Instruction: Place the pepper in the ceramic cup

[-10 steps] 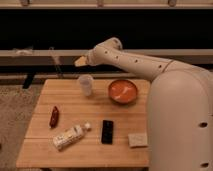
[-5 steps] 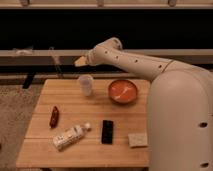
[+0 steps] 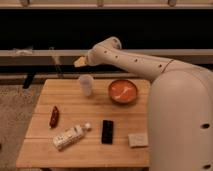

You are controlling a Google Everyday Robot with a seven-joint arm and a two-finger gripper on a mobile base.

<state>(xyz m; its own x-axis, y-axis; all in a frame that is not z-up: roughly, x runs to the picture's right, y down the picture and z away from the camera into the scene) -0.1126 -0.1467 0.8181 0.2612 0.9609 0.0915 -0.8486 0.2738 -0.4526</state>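
The small dark red pepper [image 3: 54, 116] lies on the left part of the wooden table [image 3: 70, 102]. The pale ceramic cup [image 3: 86, 84] stands upright near the table's back edge, right of and behind the pepper. My gripper [image 3: 80, 62] hangs at the end of the white arm, above and just behind the cup, well away from the pepper. It holds nothing that I can see.
A wide orange-red bowl [image 3: 123, 91] stands right of the cup. A bottle [image 3: 68, 136] lies on its side at the front left. A black rectangular slab [image 3: 107, 131] and a small tan pad [image 3: 137, 139] lie near the front. A dark shelf runs behind the table.
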